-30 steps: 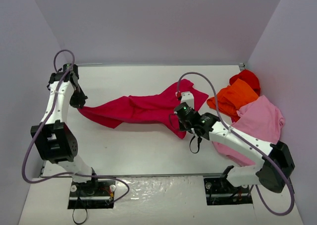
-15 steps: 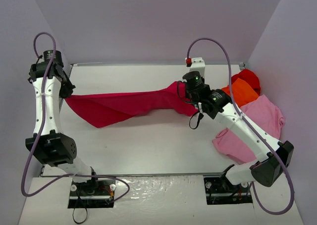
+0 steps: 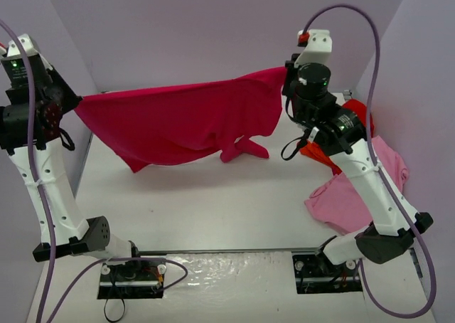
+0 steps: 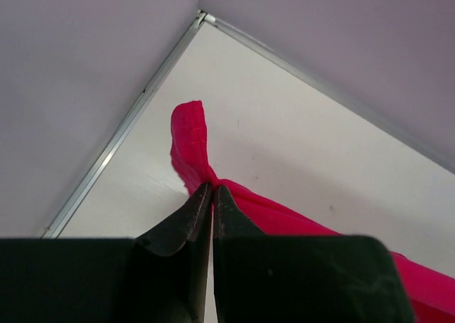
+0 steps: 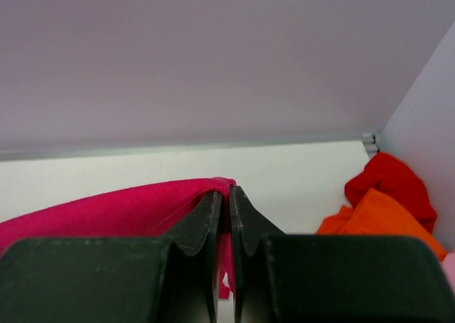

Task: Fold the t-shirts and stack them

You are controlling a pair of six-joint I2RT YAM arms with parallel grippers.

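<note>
Between left hand [image 3: 75, 102] and right hand [image 3: 286, 71], both clamped on crimson t-shirt [image 3: 178, 120]: now hoisted above desk [image 3: 213, 209], stretched wide, likely ready for flattening.

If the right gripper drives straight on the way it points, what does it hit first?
Past the crimson shirt it pinches, the right gripper looks headed for the back wall, low down; depth is unclear.

You have the crimson t-shirt [image 3: 178, 120] stretched wide in the air, pinched at its two top corners, its lower edge sagging and one sleeve hanging below. At the far right, the orange t-shirt [image 5: 384, 220], bright red t-shirt [image 5: 387, 181] and light pink t-shirt [image 3: 355, 195] lie crumpled together.
</note>
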